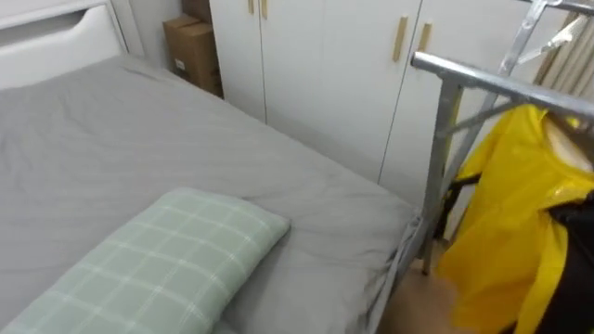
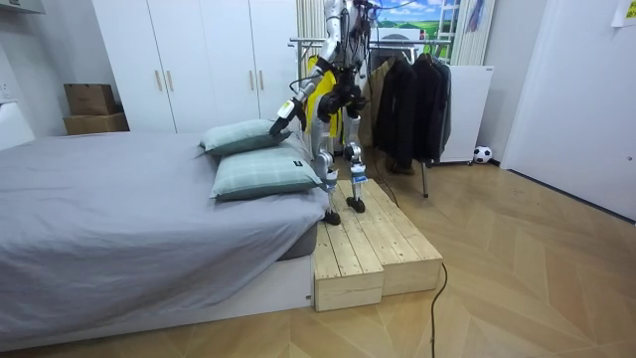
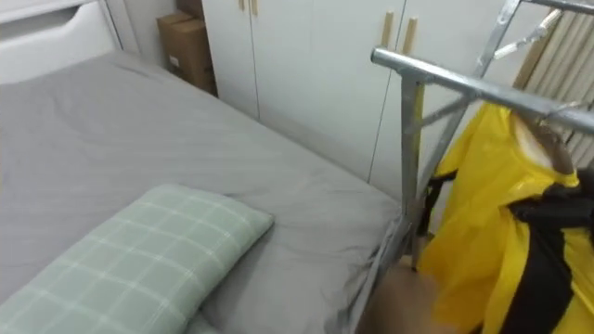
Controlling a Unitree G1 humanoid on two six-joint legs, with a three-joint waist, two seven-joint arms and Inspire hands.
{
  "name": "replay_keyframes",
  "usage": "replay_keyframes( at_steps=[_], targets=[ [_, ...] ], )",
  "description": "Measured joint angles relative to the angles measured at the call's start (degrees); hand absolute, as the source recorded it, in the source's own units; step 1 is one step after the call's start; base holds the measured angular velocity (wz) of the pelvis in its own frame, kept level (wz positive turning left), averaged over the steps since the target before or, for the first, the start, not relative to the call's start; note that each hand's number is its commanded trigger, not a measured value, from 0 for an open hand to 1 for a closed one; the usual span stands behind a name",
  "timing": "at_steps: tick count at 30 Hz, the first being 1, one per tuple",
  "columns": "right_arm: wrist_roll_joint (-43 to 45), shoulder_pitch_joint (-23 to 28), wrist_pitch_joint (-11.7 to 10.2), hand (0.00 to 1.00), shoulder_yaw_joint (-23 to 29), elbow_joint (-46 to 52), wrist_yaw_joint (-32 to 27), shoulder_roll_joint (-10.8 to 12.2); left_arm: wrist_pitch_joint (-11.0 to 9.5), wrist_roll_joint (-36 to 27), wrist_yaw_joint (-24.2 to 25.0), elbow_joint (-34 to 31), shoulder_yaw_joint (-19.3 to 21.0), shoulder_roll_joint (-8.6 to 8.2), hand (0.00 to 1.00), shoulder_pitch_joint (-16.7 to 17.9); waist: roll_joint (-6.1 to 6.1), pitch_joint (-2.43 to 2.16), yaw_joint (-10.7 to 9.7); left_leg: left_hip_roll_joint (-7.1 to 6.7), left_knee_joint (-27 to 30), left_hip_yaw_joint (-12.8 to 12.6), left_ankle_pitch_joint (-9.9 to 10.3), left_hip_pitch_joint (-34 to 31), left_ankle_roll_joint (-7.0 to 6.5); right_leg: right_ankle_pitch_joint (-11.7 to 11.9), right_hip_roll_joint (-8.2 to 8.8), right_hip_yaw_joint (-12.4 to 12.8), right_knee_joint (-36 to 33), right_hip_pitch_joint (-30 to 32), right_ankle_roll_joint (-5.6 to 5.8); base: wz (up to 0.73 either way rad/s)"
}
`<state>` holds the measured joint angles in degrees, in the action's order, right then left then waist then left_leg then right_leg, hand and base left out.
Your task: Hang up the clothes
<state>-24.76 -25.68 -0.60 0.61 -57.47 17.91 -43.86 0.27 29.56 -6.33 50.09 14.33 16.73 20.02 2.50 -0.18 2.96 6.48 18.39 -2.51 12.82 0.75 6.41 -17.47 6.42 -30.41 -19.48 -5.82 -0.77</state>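
Observation:
A yellow garment [image 1: 520, 213] with black trim hangs at the right, from the grey metal clothes rack [image 1: 483, 82] beside the bed; its open collar sits just under the top rail. In the room view I stand on a low wooden platform [image 2: 373, 244] between the bed and the rack, with the yellow garment [image 2: 316, 85] in front of my body. My right arm reaches forward to the yellow garment, and my right hand [image 2: 341, 12] is small there. My left hand [image 2: 282, 116] hangs low over the pillows.
The grey bed [image 1: 111, 158] lies to my left with a green checked pillow [image 1: 158, 264] near its edge. White wardrobes [image 1: 325, 65] and cardboard boxes [image 1: 193, 51] stand behind it. Dark coats [image 2: 407, 94] hang on the same rack as the yellow garment.

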Motion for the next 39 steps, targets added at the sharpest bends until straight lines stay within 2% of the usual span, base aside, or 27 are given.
replay_keyframes(
  at_steps=[1,2,8,13,14,16,17,24,28,39],
  targets=[
    [-0.1,0.0,0.0,1.00,0.2,0.0,0.1,0.0,0.1,0.0,-0.4,-0.8,0.1,0.01,0.00,0.1,-0.18,-0.05,0.0,0.11,0.1,-2.5,-0.1,0.0,0.02,0.0,-0.12,0.1,0.0,0.0,0.03,-0.04],
    [-0.1,0.0,0.0,1.00,0.4,0.0,0.2,0.0,0.1,0.0,-1.1,-1.1,0.1,0.03,0.00,0.0,-0.21,-0.07,0.0,0.24,-0.1,-3.0,-0.1,-0.1,0.04,0.0,-0.35,0.6,0.0,0.1,0.07,-0.05],
    [-2.4,0.0,0.2,1.00,0.5,0.0,0.5,0.2,0.2,-0.1,-2.3,-1.7,0.0,0.09,0.00,-0.1,-0.08,0.21,0.6,0.05,-0.3,-3.5,-0.1,0.0,0.04,-0.1,-0.60,1.2,1.0,0.0,0.15,-0.03],
    [-2.4,0.2,0.2,1.00,0.5,0.0,0.6,0.4,0.2,-0.1,-4.6,-1.2,0.0,0.09,0.00,-0.2,-0.08,0.22,1.2,-0.01,0.3,-3.8,-0.1,0.1,0.04,-0.2,-0.79,2.4,1.9,-0.2,0.21,-0.07],
    [-2.4,0.7,0.2,0.65,0.5,0.0,0.6,0.4,0.2,-0.1,-4.8,-0.6,0.0,0.08,0.00,-0.4,-0.09,0.22,1.5,0.03,0.4,-3.9,-0.1,0.3,0.04,-0.3,-0.89,2.8,1.9,-0.3,0.19,-0.09],
    [-2.4,1.7,0.2,0.09,0.5,0.0,0.7,0.5,0.2,-0.2,-4.8,-0.4,0.0,0.07,0.00,-0.4,0.04,0.28,1.9,0.10,0.6,-4.0,-0.1,0.6,0.03,-0.4,-0.98,3.2,1.9,-0.6,0.10,-0.10],
    [-2.4,1.8,0.2,0.00,0.5,0.1,1.2,0.6,0.2,-0.3,-4.8,0.0,0.0,0.06,0.00,-0.3,0.09,0.31,2.0,0.17,1.0,-4.3,-0.1,0.7,0.03,-0.6,-0.97,3.4,1.8,-0.8,0.09,-0.09],
    [-4.3,2.1,-0.5,0.00,0.9,0.1,1.2,0.6,0.3,-0.2,-5.6,1.1,-1.3,0.02,0.00,-0.4,0.35,0.40,1.9,1.03,2.4,-5.2,-0.1,0.7,0.03,-1.2,-1.60,3.0,2.0,-1.7,-0.51,-0.01],
    [-4.3,2.3,-1.2,0.00,2.2,-0.2,-0.7,0.6,-0.3,-0.1,-6.1,1.6,-1.3,0.02,0.00,-0.6,0.30,0.38,1.7,1.13,2.4,-5.2,-0.1,0.8,0.03,-1.2,-1.74,2.0,2.8,-2.4,-0.61,0.07],
    [-4.2,2.6,-1.3,0.00,2.9,-0.3,-2.5,0.8,-0.3,0.1,-6.8,2.5,-1.3,-0.38,0.00,-1.2,0.49,0.43,2.0,1.22,2.1,-5.2,-0.1,0.9,0.03,-1.2,-2.00,2.0,2.9,-3.4,-0.57,0.03]
  ],
)
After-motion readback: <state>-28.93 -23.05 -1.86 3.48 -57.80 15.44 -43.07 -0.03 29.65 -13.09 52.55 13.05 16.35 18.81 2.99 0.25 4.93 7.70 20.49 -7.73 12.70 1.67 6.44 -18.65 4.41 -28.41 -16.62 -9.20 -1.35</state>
